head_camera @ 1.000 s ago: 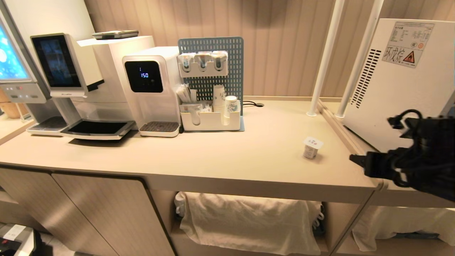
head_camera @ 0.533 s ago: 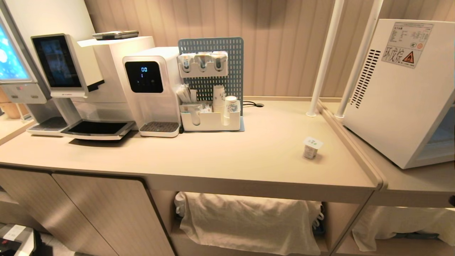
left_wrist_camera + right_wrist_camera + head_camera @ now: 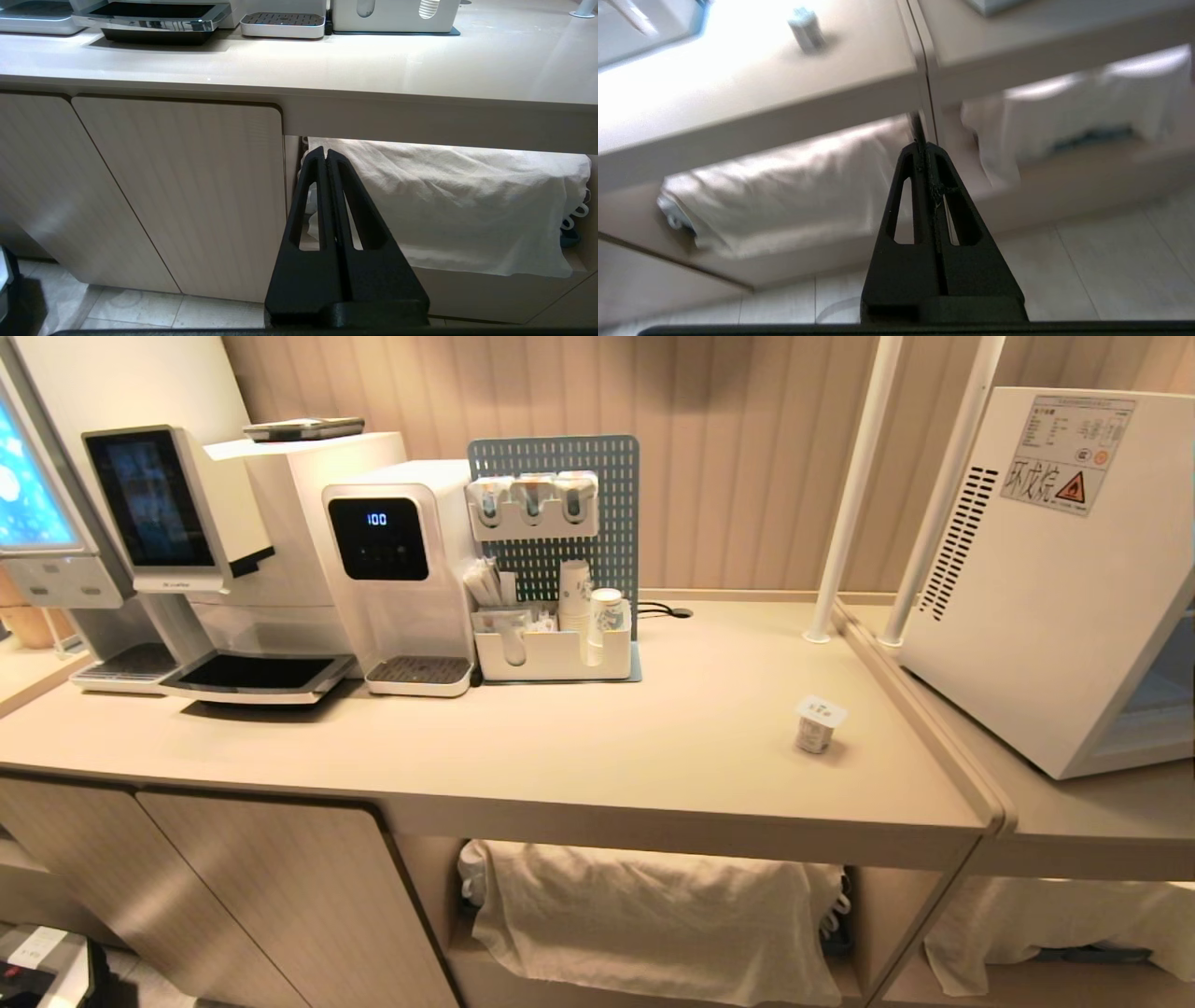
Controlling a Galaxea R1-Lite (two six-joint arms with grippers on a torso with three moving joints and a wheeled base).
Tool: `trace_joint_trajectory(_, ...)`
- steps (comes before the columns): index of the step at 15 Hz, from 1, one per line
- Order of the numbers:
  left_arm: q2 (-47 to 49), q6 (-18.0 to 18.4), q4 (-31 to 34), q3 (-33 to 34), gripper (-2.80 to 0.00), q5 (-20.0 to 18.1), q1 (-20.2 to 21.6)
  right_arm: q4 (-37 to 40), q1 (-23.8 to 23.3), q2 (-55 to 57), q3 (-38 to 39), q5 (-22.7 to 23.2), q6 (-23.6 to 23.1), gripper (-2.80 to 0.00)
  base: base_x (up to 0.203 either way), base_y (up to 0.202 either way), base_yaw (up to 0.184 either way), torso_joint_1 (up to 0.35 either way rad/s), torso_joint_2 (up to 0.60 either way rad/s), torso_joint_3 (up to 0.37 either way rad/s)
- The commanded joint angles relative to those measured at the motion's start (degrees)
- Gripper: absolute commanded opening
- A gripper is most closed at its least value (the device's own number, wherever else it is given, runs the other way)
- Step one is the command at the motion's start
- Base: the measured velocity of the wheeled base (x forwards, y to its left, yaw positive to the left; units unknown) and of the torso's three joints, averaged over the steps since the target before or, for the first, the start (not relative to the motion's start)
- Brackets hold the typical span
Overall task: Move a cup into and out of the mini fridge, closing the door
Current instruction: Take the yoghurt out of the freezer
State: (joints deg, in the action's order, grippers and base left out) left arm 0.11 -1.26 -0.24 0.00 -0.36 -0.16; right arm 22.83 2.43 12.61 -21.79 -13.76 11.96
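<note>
A: Cup point(image 3: 821, 723) sits upright on the counter point(image 3: 597, 747), sealed lid on top, near the right end, close to the seam with the lower side shelf point(image 3: 1102, 821). Nothing touching it.

B: Fridge?

A: Mini fridge point(image 3: 1046, 569) on that side shelf, just right of the cup, vent slots and warning sticker facing the camera. Its front runs off the right edge of the head view, only a pale strip of it shows. The door is open.

B: Grippers?

A: Neither is in the head view. Left gripper point(image 3: 326, 156) hangs low in front of the cabinet fronts, fingers pressed together, empty, pointing at the white cloth point(image 3: 448, 205) in the open bay under the counter. Reads as parked.

B: Right one?

A: Right gripper point(image 3: 923, 149) also below counter level, fingers pressed together, holding nothing. It looks toward the counter edge, with the cup point(image 3: 805, 30) visible well beyond it. Blurred view, so likely in motion.

B: Stage of task?

A: My guess: cup out on the counter with both arms down and empty means either the very start or the end. Door state would decide it, and that's open.

B: Risk?

A: Cup is light and small, easy to tip if approached from the side.
</note>
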Motion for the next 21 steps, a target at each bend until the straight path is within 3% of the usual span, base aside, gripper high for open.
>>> trace_joint_trajectory(1, -0.02, 0.02, -0.02, 0.00, -2.80, 0.01, -0.02, -5.83, -0.98, -13.28, 8.31, 2.07, -2.28, -2.80, 0.000, 0.000, 0.000, 0.000, 0.00, 0.000)
trace_joint_trajectory(3, -0.02, 0.03, -0.02, 0.00, -2.80, 0.01, -0.02, -19.25, -1.42, -13.10, 18.71, 8.57, -6.22, -2.80, 0.000, 0.000, 0.000, 0.000, 0.00, 0.000)
trace_joint_trajectory(4, -0.02, 0.03, -0.02, 0.00, -2.80, 0.01, -0.02, -23.11, -1.58, -12.84, 21.34, 11.46, -11.25, -2.80, 0.000, 0.000, 0.000, 0.000, 0.00, 0.000)
trace_joint_trajectory(5, -0.02, 0.03, -0.02, 0.00, -2.80, 0.01, -0.02, -23.14, -1.68, -12.68, 21.80, 13.20, -15.70, -2.80, 0.000, 0.000, 0.000, 0.000, 0.00, 0.000)
trace_joint_trajectory(6, -0.02, 0.10, -0.02, 0.00, -2.80, 0.01, -0.02, -23.29, -1.72, -12.61, 21.87, 14.37, -17.23, -2.80, 0.000, 0.000, 0.000, 0.000, 0.00, 0.000)
trace_joint_trajectory(13, -0.02, 0.64, -0.02, -0.09, -2.80, 0.01, -0.02, -22.92, -1.73, -12.61, 21.87, 13.93, -15.03, -2.80, 0.001, -0.024, 0.002, 0.001, 0.00, 0.000)
trace_joint_trajectory(21, -0.02, 0.64, 0.07, -0.09, -2.80, 0.01, -0.11, -23.01, -1.73, -12.52, 21.87, 13.93, -14.95, -2.80, 0.000, -0.192, 0.000, 0.003, 0.00, -0.001)
